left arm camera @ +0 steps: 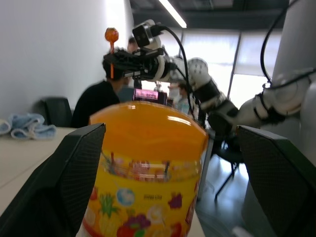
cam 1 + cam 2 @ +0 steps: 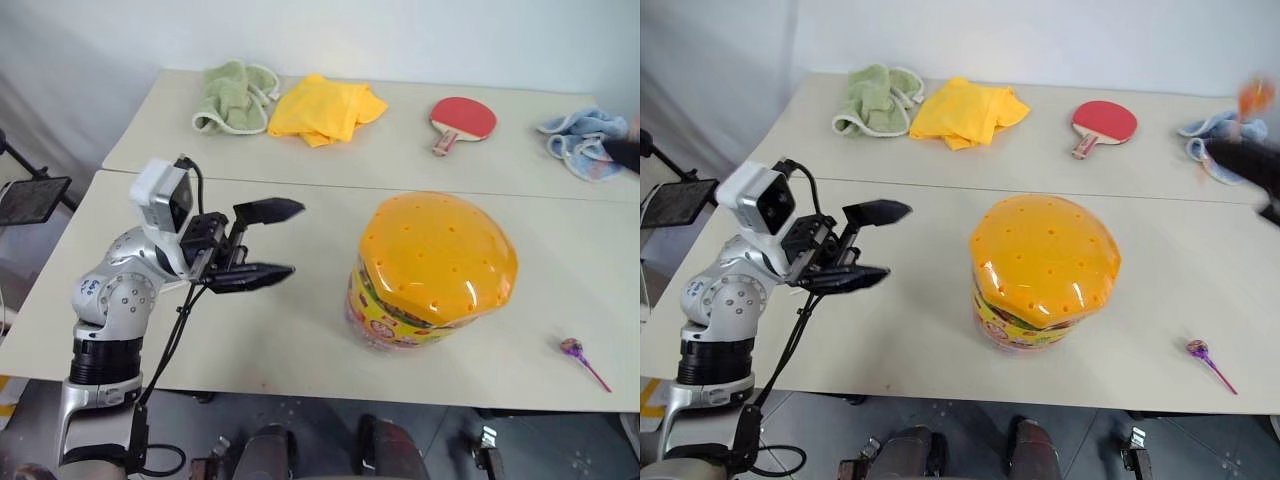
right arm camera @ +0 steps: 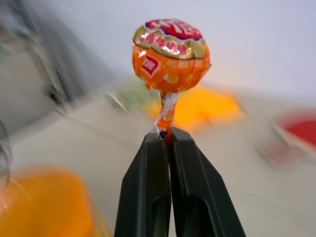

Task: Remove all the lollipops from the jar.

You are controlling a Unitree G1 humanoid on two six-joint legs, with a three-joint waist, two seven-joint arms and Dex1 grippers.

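**Two lollipops out, jar under its lid**

Two lollipops are visible outside the jar (image 2: 432,272). The orange lollipop (image 3: 170,54) stands upright in the right gripper (image 3: 169,136), whose jaws are clenched on the stick just under the wrapped head. The purple lollipop (image 2: 574,350) lies on the near table (image 2: 300,330) at about four o'clock from the jar, well apart from it. Both look light and stiff, the stick the natural place to pinch, though thin and likely to swivel. One jar sits with its domed lid on, probably slippery plastic. The left gripper (image 2: 270,243) hangs released at nine o'clock from the jar. Beyond lie three cloths and one paddle (image 2: 462,121).
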